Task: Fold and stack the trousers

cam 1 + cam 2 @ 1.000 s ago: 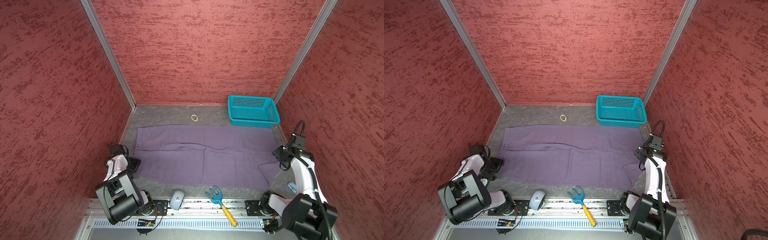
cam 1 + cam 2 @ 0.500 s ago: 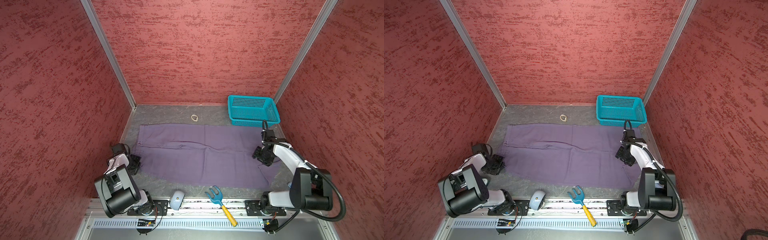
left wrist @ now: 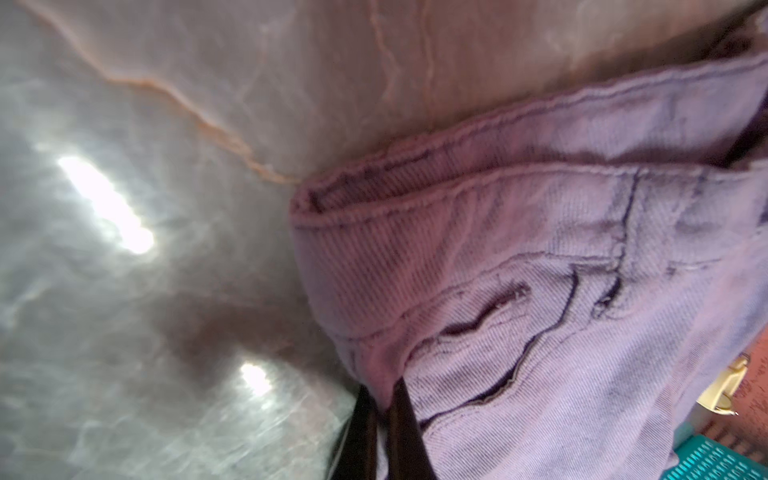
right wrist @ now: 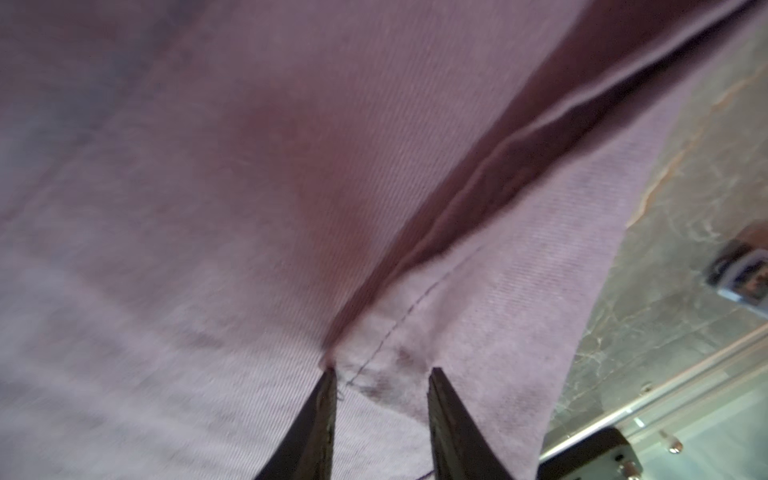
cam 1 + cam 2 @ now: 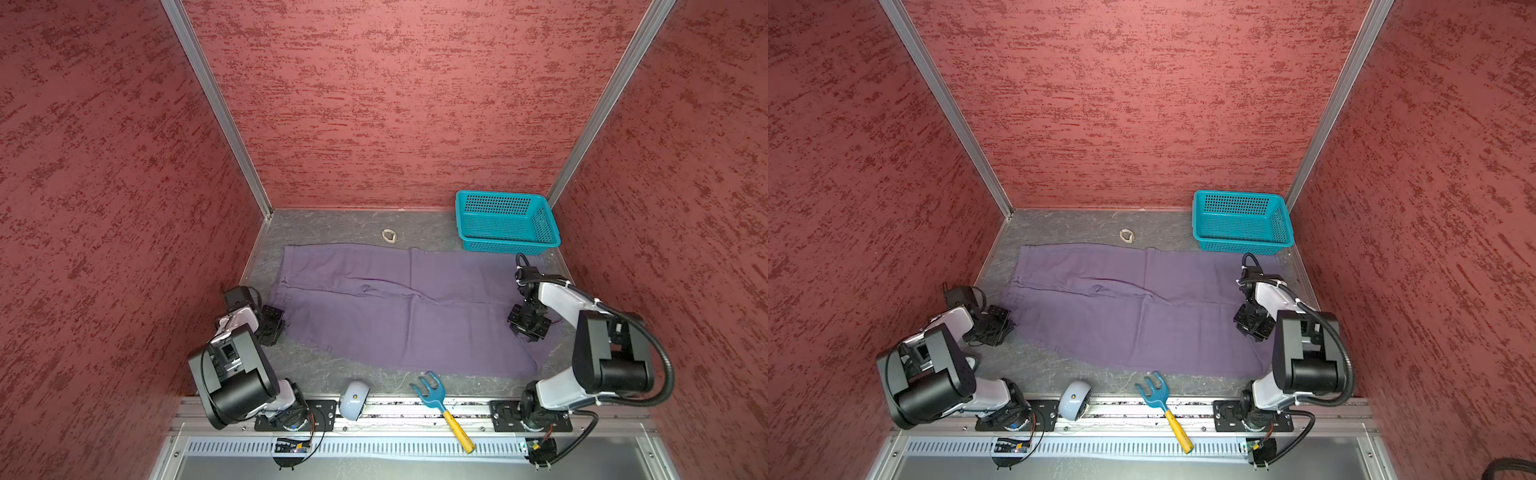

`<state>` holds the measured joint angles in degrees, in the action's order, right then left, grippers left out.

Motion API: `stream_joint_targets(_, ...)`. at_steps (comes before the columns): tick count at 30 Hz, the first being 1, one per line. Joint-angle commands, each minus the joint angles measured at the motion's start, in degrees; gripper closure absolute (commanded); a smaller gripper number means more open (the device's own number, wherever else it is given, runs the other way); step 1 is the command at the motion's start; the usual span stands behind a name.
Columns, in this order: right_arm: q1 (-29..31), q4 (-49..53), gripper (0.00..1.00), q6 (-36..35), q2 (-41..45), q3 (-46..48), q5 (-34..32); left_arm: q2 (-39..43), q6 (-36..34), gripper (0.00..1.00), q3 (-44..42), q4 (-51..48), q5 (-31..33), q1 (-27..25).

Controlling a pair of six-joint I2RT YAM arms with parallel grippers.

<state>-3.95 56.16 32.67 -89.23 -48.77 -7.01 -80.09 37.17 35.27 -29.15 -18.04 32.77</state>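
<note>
The purple trousers (image 5: 395,316) (image 5: 1133,316) lie spread flat across the grey table, waist to the left and leg ends to the right. My left gripper (image 5: 282,323) (image 5: 1005,325) is low at the near waist corner. In the left wrist view the left gripper (image 3: 382,390) is shut on a pinch of the trousers' waistband (image 3: 540,249) by the pocket. My right gripper (image 5: 527,327) (image 5: 1251,327) is pressed down on the near leg's end. In the right wrist view the right gripper (image 4: 380,372) stands open, tips on the trousers (image 4: 249,166) beside a seam.
A teal basket (image 5: 505,222) (image 5: 1241,222) stands at the back right corner. A small white loop (image 5: 389,236) lies behind the trousers. At the front edge are a blue rake with a yellow handle (image 5: 436,399) and a rounded white-blue device (image 5: 353,401). Red walls enclose three sides.
The left gripper has shut on the waist corner. The right arm swung in from the right edge onto the leg end, and its jaws have narrowed.
</note>
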Motion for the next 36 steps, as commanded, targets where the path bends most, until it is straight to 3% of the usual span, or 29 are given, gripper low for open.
stream_joint_targets(1,0.08,-1.02,0.64,0.72,-1.35,-1.88,-3.47,-2.96,-1.13,1.0,-3.3,-0.75,-0.64,-0.63)
stream_joint_targets(2,0.09,-1.39,0.7,0.6,-1.67,-2.14,-3.46,-3.11,-1.12,1.0,-3.44,-0.45,-0.91,-0.67)
stream_joint_targets(4,0.11,-1.53,0.94,0.22,-2.18,-2.75,-3.0,-3.44,-1.3,1.0,-3.75,-0.38,-1.2,-0.63)
stream_joint_targets(5,0.12,-1.18,1.0,-0.01,-2.37,-3.06,-3.06,-3.48,-1.39,1.0,-3.72,-0.39,-1.29,-0.52)
stream_joint_targets(11,-2.27,3.79,1.0,-2.13,1.81,-9.34,-7.82,-0.73,-1.3,1.0,-3.21,-2.48,-3.75,2.62)
stream_joint_targets(15,-9.57,4.19,1.0,-4.32,8.54,-13.95,-6.48,4.45,-0.22,1.0,-2.02,-5.42,-9.9,8.76)
stream_joint_targets(19,-15.63,2.29,1.0,-6.14,14.26,-17.31,-3.99,10.3,0.1,1.0,2.38,-10.17,-11.94,13.24)
stream_joint_targets(26,-16.85,-0.94,1.0,-4.84,21.26,-21.4,-1.81,14.26,-0.96,1.0,12.44,-15.47,-15.98,25.09)
stream_joint_targets(36,-18.91,-6.15,1.0,-1.56,29.02,-24.34,-4.11,15.27,1.81,1.0,16.71,-16.35,-16.18,29.44)
